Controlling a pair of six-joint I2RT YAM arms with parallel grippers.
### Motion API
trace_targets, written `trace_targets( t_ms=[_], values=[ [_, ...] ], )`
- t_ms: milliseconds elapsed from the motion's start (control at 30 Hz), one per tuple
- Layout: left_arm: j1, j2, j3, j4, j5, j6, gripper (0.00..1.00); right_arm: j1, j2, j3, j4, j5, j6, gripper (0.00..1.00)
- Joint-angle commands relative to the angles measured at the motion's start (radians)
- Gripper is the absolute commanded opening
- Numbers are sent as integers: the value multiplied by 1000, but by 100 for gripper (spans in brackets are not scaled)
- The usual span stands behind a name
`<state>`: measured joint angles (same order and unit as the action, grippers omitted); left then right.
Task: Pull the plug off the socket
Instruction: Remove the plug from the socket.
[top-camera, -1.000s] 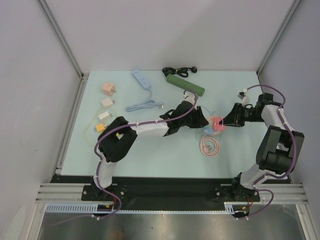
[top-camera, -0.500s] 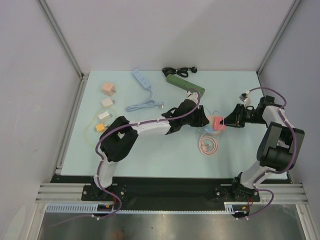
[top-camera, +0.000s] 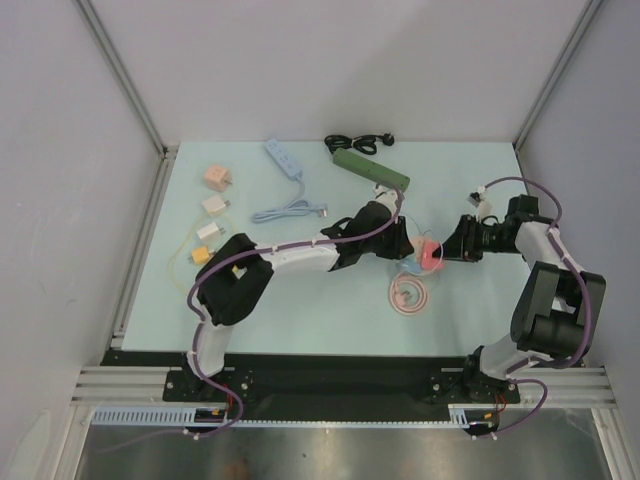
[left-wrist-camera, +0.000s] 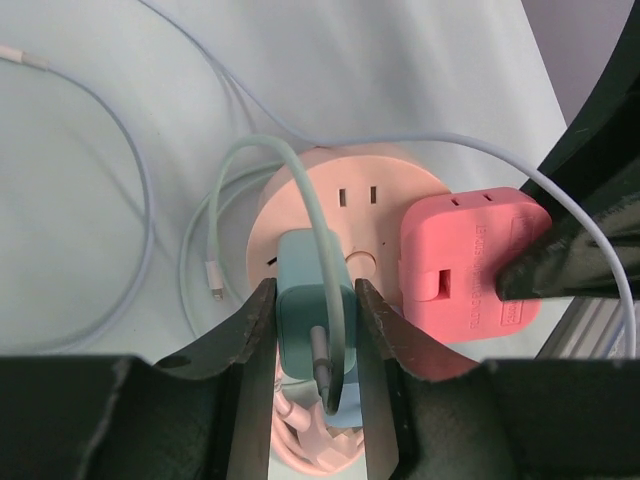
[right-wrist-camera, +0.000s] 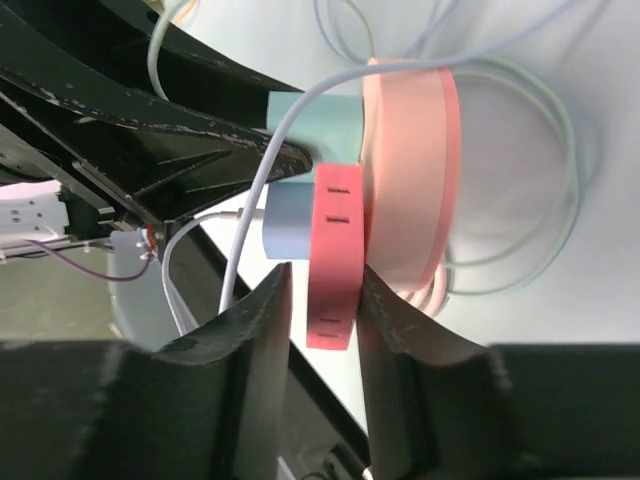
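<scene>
1. Pull not yet made, I judge: teal plug (left-wrist-camera: 300, 300) and red plug (left-wrist-camera: 470, 260) both sit in the round pink socket (left-wrist-camera: 345, 195), centre frame; next, a straight draw apart
2. Left hand (left-wrist-camera: 315, 295) narrow, clamped on the teal plug
3. Right hand (right-wrist-camera: 328, 282) narrow, flanking the red plug; not gripping it yet

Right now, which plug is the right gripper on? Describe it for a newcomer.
Right of the middle of the pale table is a round pink socket. The right gripper is open around the squarish red plug on its face. The teal plug beside it, in the left gripper, trails a green cable.
</scene>
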<state>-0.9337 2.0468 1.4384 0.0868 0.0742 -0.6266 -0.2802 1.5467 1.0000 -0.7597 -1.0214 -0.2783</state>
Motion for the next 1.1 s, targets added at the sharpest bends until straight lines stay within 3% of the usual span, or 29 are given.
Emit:
trace_targets(
  t_ms=[0, 233, 500, 900, 967, 1067],
  values=[
    [-7, -108, -16, 108, 47, 10, 0, 32, -57, -4, 53, -16, 45, 37],
    [-4, -158, -119, 214, 27, -35, 0, -7, -79, -26, 66, 9, 50, 61],
    [-4, -168, -121, 260, -4, -76, 0, 4, -119, -72, 108, 50, 85, 89],
    [3, -160, -108, 341, 53, -156, 0, 52, -54, -67, 141, 50, 128, 87],
    [3, -166, -113, 353, 65, -162, 0, 52, -40, -58, 154, 46, 140, 84],
    [1, -166, -118, 366, 72, -170, 0, 56, -40, -55, 171, 40, 157, 68]
  ],
)
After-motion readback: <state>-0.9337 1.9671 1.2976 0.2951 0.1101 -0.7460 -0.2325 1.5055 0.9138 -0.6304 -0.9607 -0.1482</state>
